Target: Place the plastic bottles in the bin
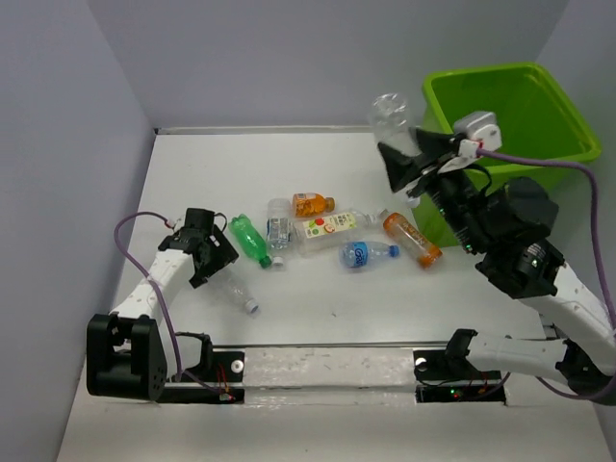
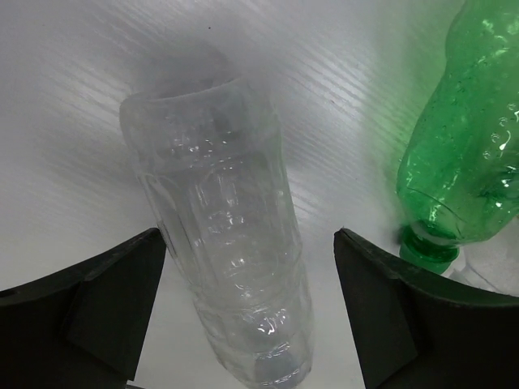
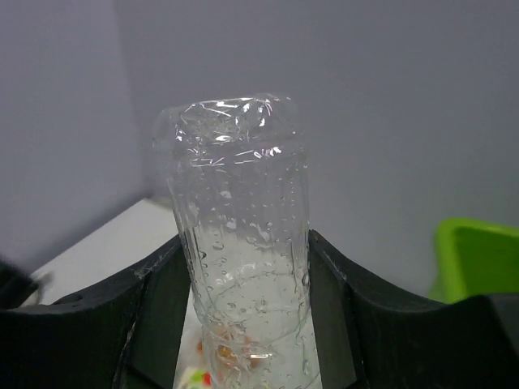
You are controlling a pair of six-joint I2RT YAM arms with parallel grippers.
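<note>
My right gripper [image 1: 402, 159] is raised and shut on a clear plastic bottle [image 1: 391, 114], just left of the lime-green bin [image 1: 525, 111]. In the right wrist view that wet clear bottle [image 3: 243, 235] stands upright between both fingers [image 3: 154, 308], with the bin [image 3: 474, 259] at the right edge. My left gripper [image 1: 214, 260] is low over the table and open around a clear bottle [image 2: 227, 243] lying there; a gap shows on its right side. A green bottle [image 2: 470, 146] lies just right of it. Several more bottles lie mid-table: green [image 1: 250, 241], small orange [image 1: 313, 204], white-labelled [image 1: 325, 227], blue-labelled [image 1: 366, 254], orange [image 1: 412, 239].
The bin stands at the far right corner against grey walls. A purple cable [image 1: 539, 164] runs from the right wrist past the bin's front. The arm bases and a metal rail [image 1: 327, 371] line the near table edge.
</note>
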